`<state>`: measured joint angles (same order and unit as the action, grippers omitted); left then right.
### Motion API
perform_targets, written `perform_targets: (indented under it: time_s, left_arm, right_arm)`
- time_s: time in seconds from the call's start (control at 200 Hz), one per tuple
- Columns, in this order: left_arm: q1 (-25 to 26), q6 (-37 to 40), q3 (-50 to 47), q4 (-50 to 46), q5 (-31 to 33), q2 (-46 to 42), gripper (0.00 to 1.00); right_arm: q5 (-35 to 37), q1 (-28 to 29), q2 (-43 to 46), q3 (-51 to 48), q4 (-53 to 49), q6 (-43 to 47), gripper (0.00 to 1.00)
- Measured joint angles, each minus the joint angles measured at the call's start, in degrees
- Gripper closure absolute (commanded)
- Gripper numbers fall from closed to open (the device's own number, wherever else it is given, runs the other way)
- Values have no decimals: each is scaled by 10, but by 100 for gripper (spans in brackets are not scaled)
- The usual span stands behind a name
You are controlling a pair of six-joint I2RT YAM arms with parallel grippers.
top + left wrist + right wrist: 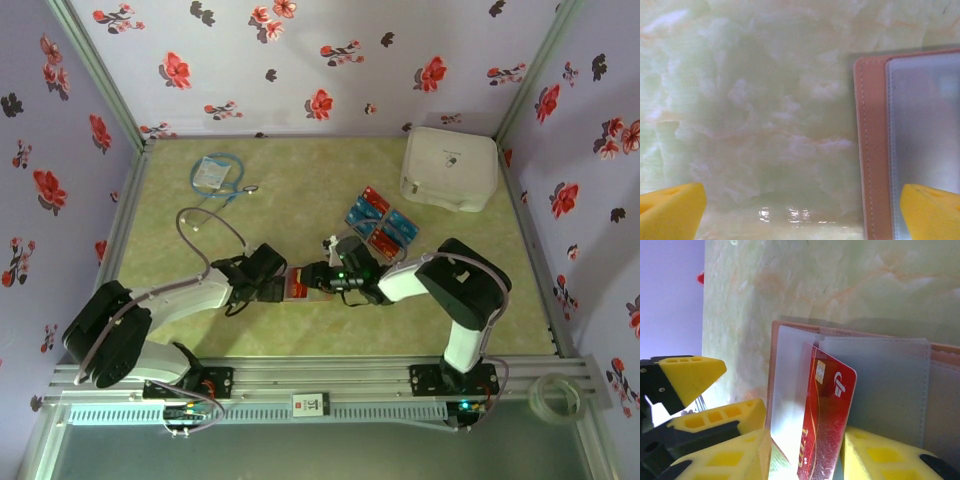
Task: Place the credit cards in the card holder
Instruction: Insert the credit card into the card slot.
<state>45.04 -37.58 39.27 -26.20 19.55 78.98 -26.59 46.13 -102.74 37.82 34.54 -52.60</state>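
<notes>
Your right gripper has its jaws parted around a red card, with a gap on one side, so the card looks unpinched. The card leans at a tilt, its far end tucked between the clear sleeves of the open card holder, which lies flat on the table between your arms. Your left gripper is spread wide, one finger over the holder's edge, probably to steady it. The other cards lie side by side near your right arm, within easy reach.

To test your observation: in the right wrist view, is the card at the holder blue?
No, the card standing at the holder is red.
</notes>
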Motion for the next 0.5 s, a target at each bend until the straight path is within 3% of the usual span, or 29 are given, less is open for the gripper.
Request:
perform_targets:
  time_s: [0.325, 0.5]
  left_arm:
    - [-46, -5, 20, -21, 0, -26, 0]
    - [-61, -11, 19, -26, 0, -29, 0]
  right_arm:
    - [24, 0, 28, 64, -159, 60, 41]
    - [49, 0, 54, 97, -245, 101, 40]
